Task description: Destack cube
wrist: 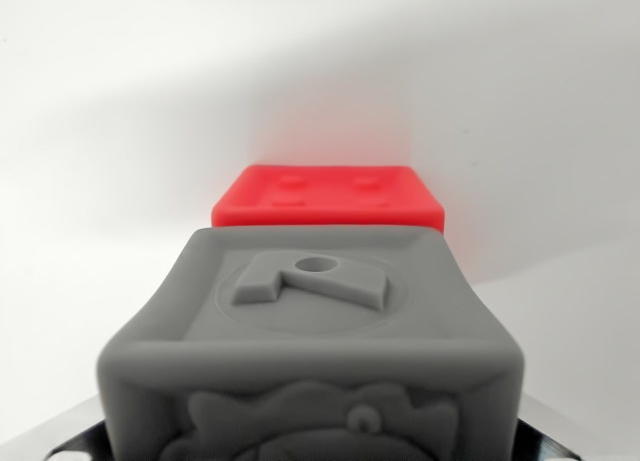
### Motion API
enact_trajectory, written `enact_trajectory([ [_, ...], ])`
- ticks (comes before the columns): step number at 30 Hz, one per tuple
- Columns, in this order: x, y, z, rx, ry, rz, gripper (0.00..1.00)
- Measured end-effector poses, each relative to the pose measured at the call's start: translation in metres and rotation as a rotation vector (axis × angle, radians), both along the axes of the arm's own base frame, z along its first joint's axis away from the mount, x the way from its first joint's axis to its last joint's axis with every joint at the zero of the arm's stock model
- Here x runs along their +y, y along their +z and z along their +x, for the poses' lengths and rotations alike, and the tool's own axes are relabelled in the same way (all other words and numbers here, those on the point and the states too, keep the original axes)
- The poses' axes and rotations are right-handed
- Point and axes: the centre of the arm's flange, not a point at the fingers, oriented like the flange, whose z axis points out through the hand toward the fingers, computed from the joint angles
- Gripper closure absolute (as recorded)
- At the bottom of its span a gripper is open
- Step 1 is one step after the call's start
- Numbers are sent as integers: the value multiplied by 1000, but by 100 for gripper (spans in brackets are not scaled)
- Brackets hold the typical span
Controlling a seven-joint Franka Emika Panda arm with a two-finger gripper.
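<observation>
One grey cube (pixel 310 351), one red cube (pixel 328 197)

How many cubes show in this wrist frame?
2: a grey cube close to the camera, filling the lower frame, and a red cube behind it. Others may be hidden behind them.

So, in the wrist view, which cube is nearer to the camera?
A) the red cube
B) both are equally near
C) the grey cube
C: the grey cube fills the lower part of the picture and hides the bottom of the red cube, which shows smaller behind it.
</observation>
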Motion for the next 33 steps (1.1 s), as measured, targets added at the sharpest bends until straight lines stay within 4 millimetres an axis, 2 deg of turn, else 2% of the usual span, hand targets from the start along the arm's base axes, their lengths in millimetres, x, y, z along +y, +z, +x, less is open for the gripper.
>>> enact_trajectory([
  [15, 0, 20, 1, -3, 0, 0, 100],
  [33, 0, 59, 1, -4, 0, -1, 100],
])
